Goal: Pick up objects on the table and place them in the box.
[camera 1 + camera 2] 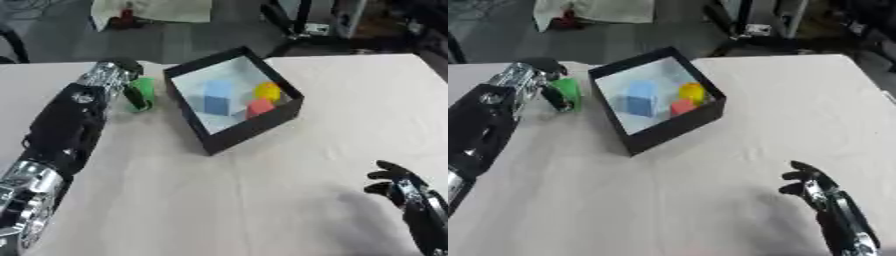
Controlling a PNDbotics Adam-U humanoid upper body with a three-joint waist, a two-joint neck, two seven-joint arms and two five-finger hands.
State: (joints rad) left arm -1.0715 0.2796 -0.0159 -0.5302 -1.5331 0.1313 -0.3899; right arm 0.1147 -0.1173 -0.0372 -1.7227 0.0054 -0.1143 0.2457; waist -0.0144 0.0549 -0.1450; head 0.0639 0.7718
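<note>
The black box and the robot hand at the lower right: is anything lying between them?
No. Between the black box and the right robot hand, the left eye view shows only bare table.

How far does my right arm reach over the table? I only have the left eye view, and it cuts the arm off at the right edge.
Observer: The right eye view shows the right hand and its wrist whole. They are over bare table at the lower right, and the fingers are relaxed and hold nothing.
Operator: Is the hand near the table's right edge?
Observer: The right eye view shows that edge running farther down the frame's right side. The hand sits well inside it, and the box is farther left.
</note>
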